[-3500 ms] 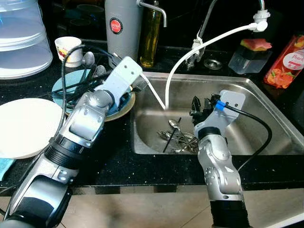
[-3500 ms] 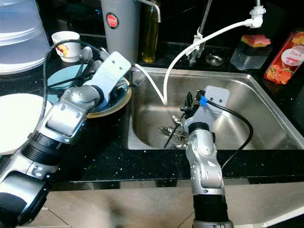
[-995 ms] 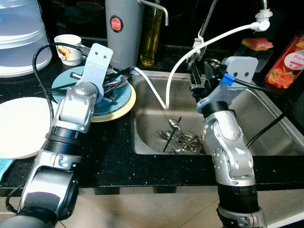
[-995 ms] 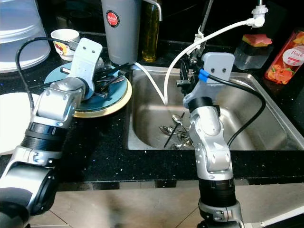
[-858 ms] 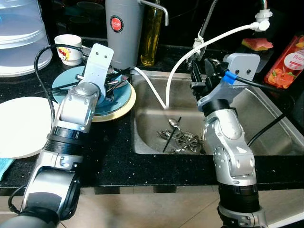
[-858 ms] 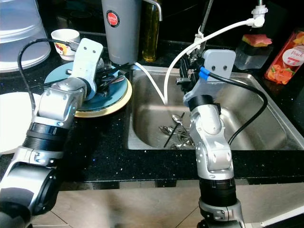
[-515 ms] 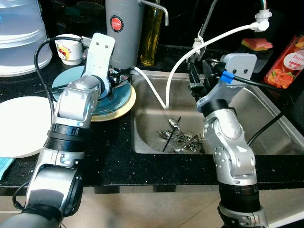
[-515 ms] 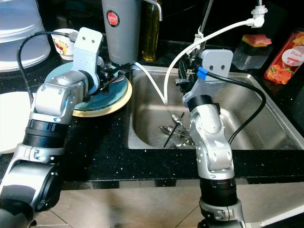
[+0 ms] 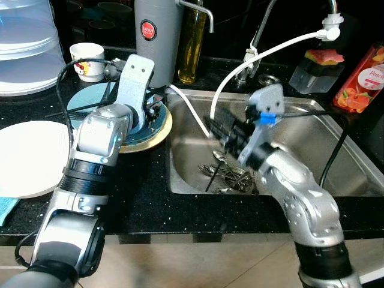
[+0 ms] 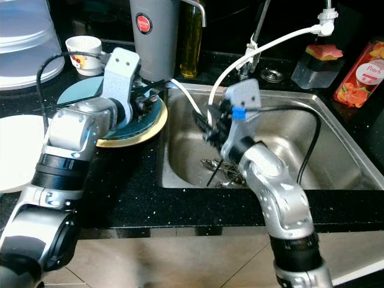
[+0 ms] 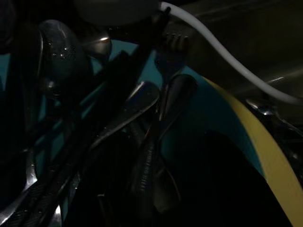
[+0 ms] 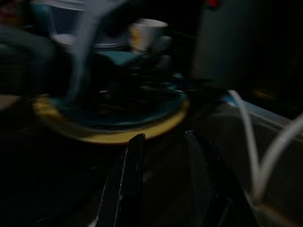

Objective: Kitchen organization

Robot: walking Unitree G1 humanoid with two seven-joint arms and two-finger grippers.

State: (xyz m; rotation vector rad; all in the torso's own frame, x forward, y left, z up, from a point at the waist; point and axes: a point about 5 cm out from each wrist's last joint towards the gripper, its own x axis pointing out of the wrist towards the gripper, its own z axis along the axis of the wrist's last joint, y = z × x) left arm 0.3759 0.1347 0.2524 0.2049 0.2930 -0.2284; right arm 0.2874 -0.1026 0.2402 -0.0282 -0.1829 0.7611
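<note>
Cutlery transfer: right end effector [image 10: 201,123], fingers spread, over sink [image 10: 336,168]; next, grasp spoons [image 10: 219,165]; left end effector's state indiscernible

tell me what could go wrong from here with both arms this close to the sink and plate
The right claw hangs beside the white hose and could snag it. The left claw sits among loose cutlery on the blue plate at the sink edge; a nudge might knock pieces off.
</note>
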